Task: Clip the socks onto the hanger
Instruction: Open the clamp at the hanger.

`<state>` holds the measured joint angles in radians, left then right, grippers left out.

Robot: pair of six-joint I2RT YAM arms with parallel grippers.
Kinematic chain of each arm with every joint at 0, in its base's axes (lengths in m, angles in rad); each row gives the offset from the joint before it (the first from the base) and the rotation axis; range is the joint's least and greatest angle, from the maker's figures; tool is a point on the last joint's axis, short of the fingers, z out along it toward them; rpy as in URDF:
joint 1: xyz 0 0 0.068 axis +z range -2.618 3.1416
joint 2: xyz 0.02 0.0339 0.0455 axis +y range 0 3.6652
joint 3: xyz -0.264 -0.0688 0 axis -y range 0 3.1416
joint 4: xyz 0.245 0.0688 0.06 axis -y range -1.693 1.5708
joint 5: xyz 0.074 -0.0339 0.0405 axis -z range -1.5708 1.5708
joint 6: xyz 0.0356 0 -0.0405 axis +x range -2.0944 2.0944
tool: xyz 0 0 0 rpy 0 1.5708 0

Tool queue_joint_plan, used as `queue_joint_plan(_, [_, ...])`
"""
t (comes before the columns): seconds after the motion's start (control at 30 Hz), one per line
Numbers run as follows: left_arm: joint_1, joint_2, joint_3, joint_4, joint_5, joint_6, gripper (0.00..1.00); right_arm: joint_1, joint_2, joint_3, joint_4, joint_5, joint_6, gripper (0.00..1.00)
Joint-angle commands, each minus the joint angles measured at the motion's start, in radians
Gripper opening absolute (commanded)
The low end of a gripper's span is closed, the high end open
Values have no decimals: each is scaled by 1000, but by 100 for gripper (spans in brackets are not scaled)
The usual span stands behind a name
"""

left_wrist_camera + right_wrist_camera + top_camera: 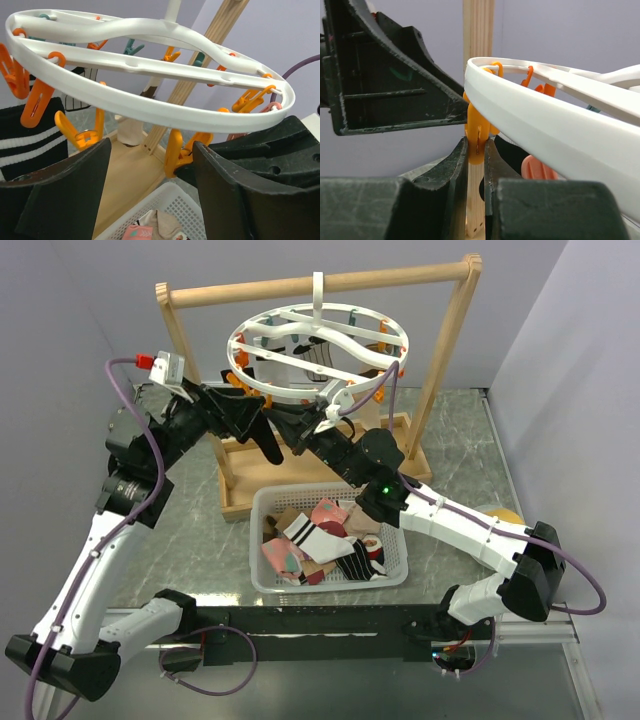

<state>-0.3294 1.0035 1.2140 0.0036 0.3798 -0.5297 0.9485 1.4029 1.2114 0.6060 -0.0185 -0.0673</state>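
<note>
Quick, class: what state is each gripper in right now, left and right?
Left gripper: open, fingers wide apart, nothing held.
Right gripper: closed, pinching an orange peg on the hanger.

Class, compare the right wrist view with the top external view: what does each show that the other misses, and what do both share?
Only the right wrist view: the right gripper pinching an orange peg under the hanger rim. Only the top view: the basket of socks below. Shared: the white hanger and the wooden frame.
</note>
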Motion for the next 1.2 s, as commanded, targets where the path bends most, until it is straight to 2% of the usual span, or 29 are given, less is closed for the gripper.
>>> queue_joint_plan(0.0, [-13, -54, -18, 13, 108, 23, 72, 9, 4, 39, -29, -34, 9, 0])
queue_joint_plan(0.27, [-7, -66, -39, 55, 149, 4, 73, 4, -1, 37, -32, -47, 26, 0])
queue_joint_plan(0.7, [-7, 20, 21, 164, 148, -1, 73, 4, 8, 51, -41, -74, 41, 0])
queue_joint_plan(1.17, [-7, 37, 28, 191, 130, -24, 56, 6, 24, 60, -66, -83, 43, 0])
